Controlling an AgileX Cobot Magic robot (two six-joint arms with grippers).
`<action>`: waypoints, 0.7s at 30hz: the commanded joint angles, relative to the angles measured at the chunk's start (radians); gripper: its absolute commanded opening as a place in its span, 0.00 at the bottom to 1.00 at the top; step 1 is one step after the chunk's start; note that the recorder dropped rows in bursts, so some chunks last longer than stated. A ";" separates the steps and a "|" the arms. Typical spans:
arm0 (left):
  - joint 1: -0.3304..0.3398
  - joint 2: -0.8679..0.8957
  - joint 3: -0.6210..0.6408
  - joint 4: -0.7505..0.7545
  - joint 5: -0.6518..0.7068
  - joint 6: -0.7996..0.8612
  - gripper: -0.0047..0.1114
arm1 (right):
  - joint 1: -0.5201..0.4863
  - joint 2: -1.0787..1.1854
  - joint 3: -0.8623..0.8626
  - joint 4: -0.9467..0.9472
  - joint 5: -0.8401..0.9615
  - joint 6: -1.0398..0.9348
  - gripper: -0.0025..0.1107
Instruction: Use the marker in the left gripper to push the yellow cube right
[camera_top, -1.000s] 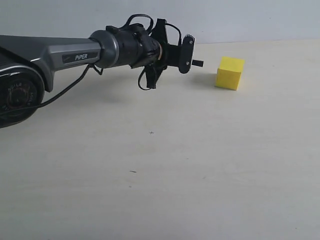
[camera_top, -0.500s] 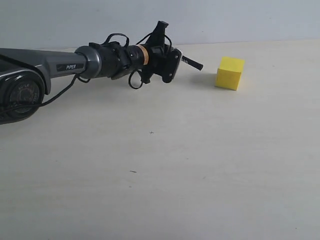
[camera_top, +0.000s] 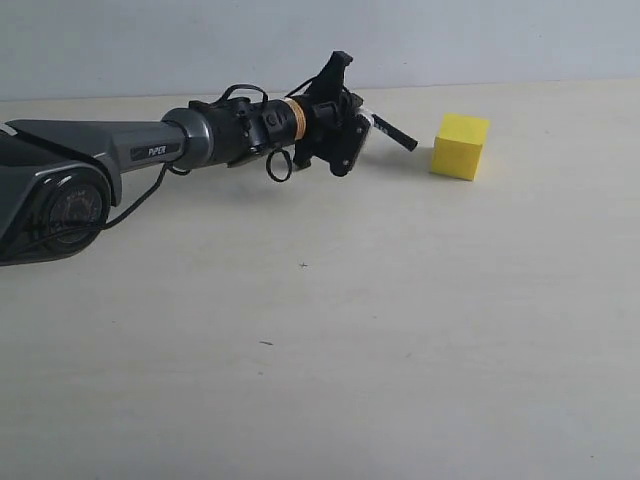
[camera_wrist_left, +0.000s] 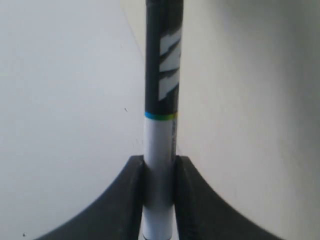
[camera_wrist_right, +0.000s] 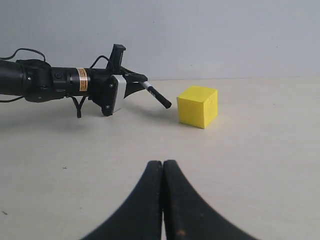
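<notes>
Grey metal arm extends from the left; the left gripper (camera_top: 358, 128) at its end is closed tight on the white barrel of the marker (camera_top: 394, 134), whose black tip slants down ahead of the jaws. Just beyond that tip, not touching, sits the yellow cube (camera_top: 461, 146). Risks, as I judge: the tip strikes off-centre and spins the cube, or the slim barrel pivots in the grip.
</notes>
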 joint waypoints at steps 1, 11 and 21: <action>0.004 0.001 -0.003 -0.080 0.065 -0.096 0.04 | 0.001 -0.005 0.004 -0.001 -0.007 -0.001 0.02; -0.020 -0.042 -0.003 -0.150 0.344 -0.120 0.04 | 0.001 -0.005 0.004 -0.001 -0.007 -0.001 0.02; -0.030 -0.201 0.097 -0.193 0.697 -0.298 0.04 | 0.001 -0.005 0.004 -0.001 -0.007 -0.001 0.02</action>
